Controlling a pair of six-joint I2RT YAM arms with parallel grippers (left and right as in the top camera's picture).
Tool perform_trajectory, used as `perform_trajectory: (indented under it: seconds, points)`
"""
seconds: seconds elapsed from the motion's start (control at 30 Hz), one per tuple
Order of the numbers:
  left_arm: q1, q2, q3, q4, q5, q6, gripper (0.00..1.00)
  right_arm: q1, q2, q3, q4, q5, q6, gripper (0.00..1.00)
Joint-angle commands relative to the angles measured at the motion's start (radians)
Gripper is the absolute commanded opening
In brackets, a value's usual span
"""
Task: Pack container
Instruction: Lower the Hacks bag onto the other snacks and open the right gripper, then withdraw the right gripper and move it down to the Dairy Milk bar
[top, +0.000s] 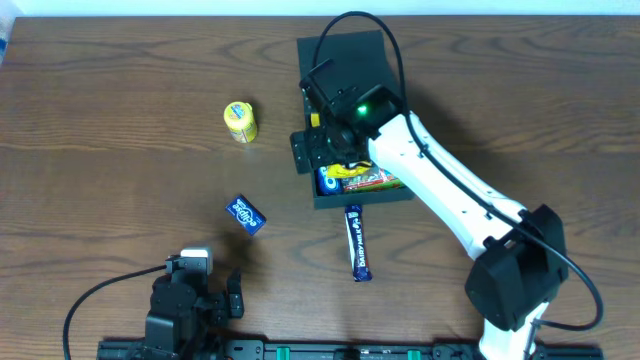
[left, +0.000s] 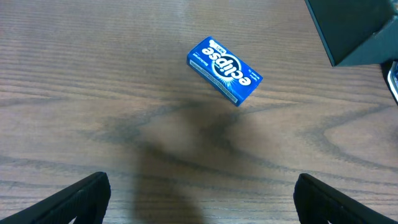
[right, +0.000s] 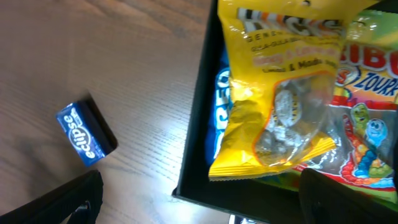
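Table (top: 100, 150) w/ container (top: 345, 60), gum (top: 245, 214), bar (top: 358, 243), can (top: 240, 121)

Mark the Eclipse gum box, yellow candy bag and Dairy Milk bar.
Eclipse gum box (left: 224, 70), left wrist view, middle of its blue top face.
yellow candy bag (right: 273, 99), right wrist view, middle of its front.
Dairy Milk bar (top: 358, 243), overhead view, middle of its wrapper.

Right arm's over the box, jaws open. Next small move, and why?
Probably lower the right gripper further into the container: its jaws are open and empty, and the yellow packet lies inside on other snacks. The chocolate bar beside the container looks nearest next.
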Motion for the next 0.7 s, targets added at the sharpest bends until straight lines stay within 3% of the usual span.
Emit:
perform_trajectory:
  seconds: [0.0,0.67]
  points:
    - [0.006,-0.006,-0.013,-0.066,-0.026,-0.011,0.95,0.026,0.030,-0.006,-0.002,-0.012,-0.038,0.99]
    - [0.006,-0.006,-0.013,-0.066,-0.026,-0.011,0.95,0.071,0.067,-0.162,0.130,-0.058,-0.038,0.99]
